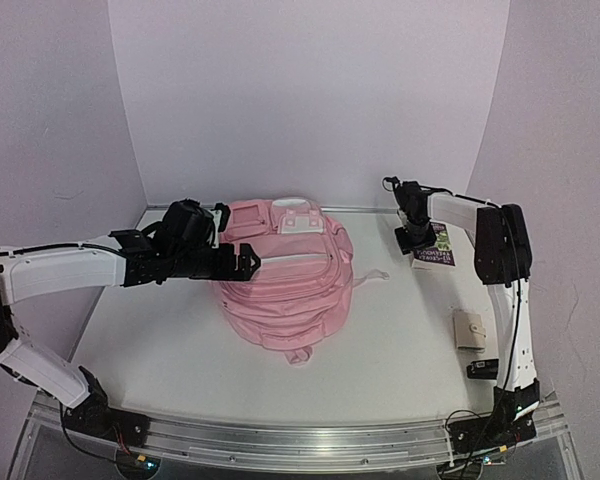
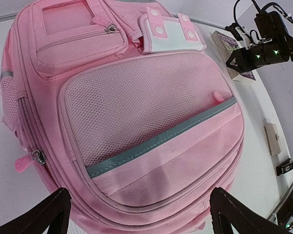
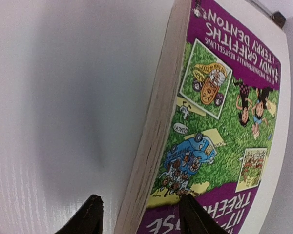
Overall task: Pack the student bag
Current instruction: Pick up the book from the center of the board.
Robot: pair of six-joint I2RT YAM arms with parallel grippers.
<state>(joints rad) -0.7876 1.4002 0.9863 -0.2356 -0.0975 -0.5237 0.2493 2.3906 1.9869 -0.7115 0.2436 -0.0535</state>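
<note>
Top external view, mid-table (image 1: pixel 400 365): large soft pink fabric backpack (image 1: pixel 285 285) lying front up, white patch (image 1: pixel 298 215) toward the far wall, mesh panel and pockets zipped, insides hidden. Above its left edge, left gripper (image 1: pixel 248 262), jaws spread wide. Right rear: right gripper (image 1: pixel 418 242) astride purple-and-green paperback book (image 1: pixel 437 252); cannot tell whether clamped; small beige wallet (image 1: pixel 470 330) nearer.

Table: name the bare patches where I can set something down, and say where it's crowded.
Free: the wide strip of table between the student bag and the near rail, and the stretch between the bag and the beige case. Crowded: the far right corner, where the right fingers straddle the book.
</note>
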